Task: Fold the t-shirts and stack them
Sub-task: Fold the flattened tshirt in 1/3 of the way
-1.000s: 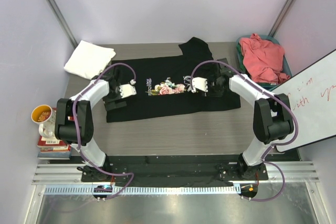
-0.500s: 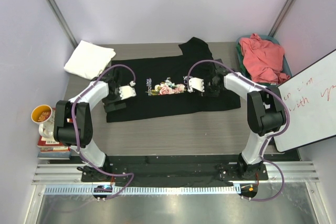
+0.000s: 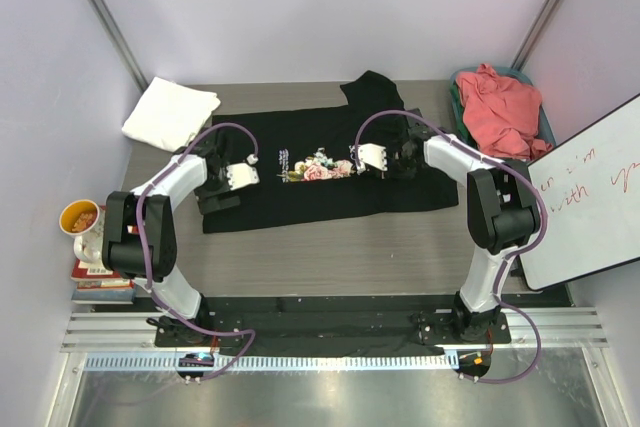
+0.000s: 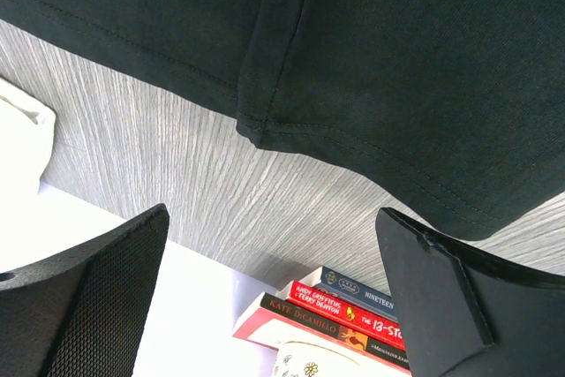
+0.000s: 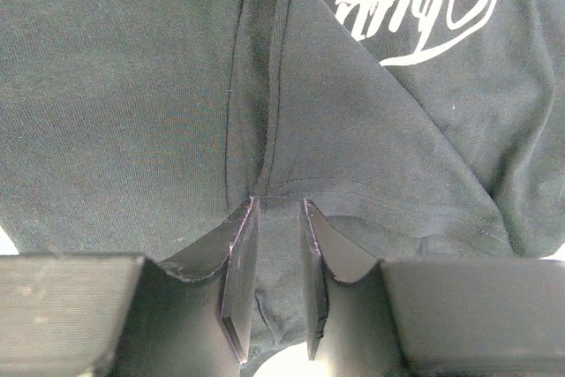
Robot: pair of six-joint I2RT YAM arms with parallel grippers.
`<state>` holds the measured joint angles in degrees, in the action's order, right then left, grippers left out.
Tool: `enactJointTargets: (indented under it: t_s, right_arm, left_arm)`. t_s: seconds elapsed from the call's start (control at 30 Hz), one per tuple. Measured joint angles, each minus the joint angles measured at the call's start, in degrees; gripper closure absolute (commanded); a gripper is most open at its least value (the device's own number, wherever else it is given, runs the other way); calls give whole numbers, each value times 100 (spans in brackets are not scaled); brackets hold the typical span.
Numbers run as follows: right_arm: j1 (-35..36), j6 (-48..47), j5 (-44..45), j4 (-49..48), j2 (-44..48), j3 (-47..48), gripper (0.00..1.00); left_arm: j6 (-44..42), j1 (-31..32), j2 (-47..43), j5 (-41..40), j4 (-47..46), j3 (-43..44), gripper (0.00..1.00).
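We see the right gripper [image 5: 280, 209] narrowed to a slit above the black t-shirt [image 5: 132, 68], with none of its cloth in the gap between the two fingers [image 5: 238, 262]. A stitched seam runs straight away from the fingertips. The white script of the print lies ahead of them and off to the right in the wrist view.

The left gripper [image 4: 272, 216] is released, its jaws spread wide above the same shirt's other end. A hemmed corner of black cloth lies just ahead of its tips, and bare grey table [image 4: 177, 174] shows between them. Below its right finger we see a stack of books [image 4: 344, 311] off the table's edge.

From above, the black shirt lies flat between the two grippers, print up. The white t-shirt [image 3: 170, 110] sits folded beyond the left gripper, towards its outer side and apart from the black one. The coral-pink t-shirt [image 3: 500, 107] is heaped in a basket [image 3: 545, 132] beyond the right gripper, on its outer side.
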<state>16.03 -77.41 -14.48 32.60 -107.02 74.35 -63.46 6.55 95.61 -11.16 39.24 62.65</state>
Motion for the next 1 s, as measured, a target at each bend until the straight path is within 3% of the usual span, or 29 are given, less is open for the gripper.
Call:
enactJointTargets:
  t_s: [0.47,0.8,1.0]
  right_arm:
    - [0,0,22,2,-240,13,70]
    - [0,-15,63,24,-343,111,99]
    - [9,-39,142,42,-352,306,99]
  left_arm:
    - [4,0,114,0,2,11,0]
    - [4,0,166,2,0,24,0]
    - [4,0,221,4,0,24,0]
